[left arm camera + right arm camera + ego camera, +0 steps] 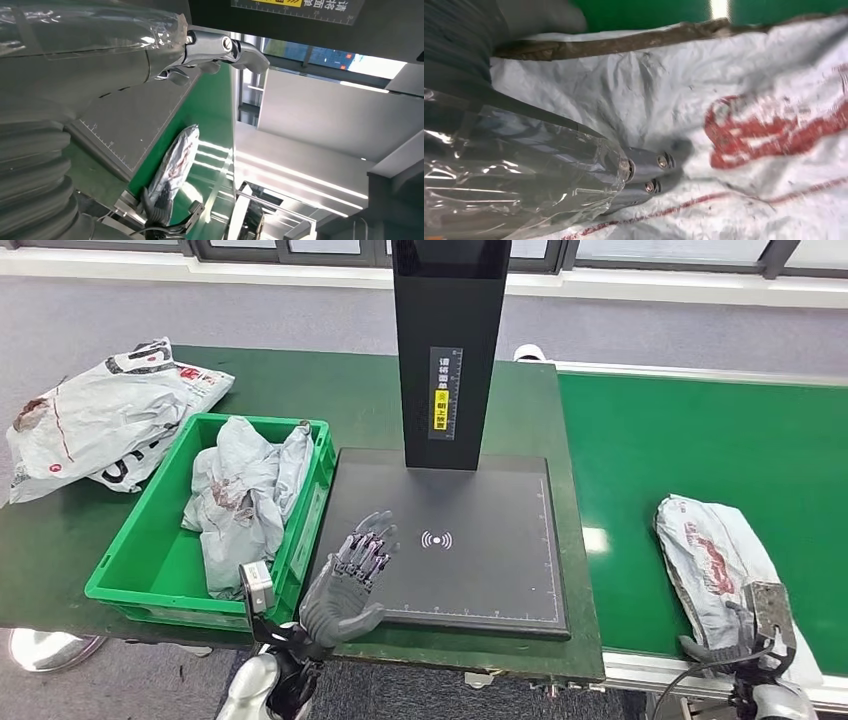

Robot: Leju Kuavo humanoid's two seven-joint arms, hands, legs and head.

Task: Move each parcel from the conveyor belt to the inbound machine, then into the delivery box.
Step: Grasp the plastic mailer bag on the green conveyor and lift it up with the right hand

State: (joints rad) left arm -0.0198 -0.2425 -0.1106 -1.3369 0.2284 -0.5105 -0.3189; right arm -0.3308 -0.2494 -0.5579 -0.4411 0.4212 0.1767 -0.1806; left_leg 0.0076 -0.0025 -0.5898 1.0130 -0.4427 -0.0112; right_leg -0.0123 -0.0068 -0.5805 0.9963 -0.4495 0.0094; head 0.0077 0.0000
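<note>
A crumpled white parcel (712,558) with red print lies on the green conveyor belt (700,430) at the right. My right hand (728,648) lies on the parcel's near end. In the right wrist view its fingers (644,175) press against the parcel's skin (749,100); whether they grip it I cannot tell. My left hand (355,578) hovers over the front left corner of the black inbound machine's platform (480,540), fingers spread and holding nothing. The left wrist view shows the left hand's fingers (220,47), the platform (135,115) and the parcel (175,165) on the belt.
The machine's black post (450,350) rises from the back of the platform. Left of it stands a green delivery box (135,525) with grey parcels (240,490) inside. Another white parcel (100,420) lies on the table at the far left.
</note>
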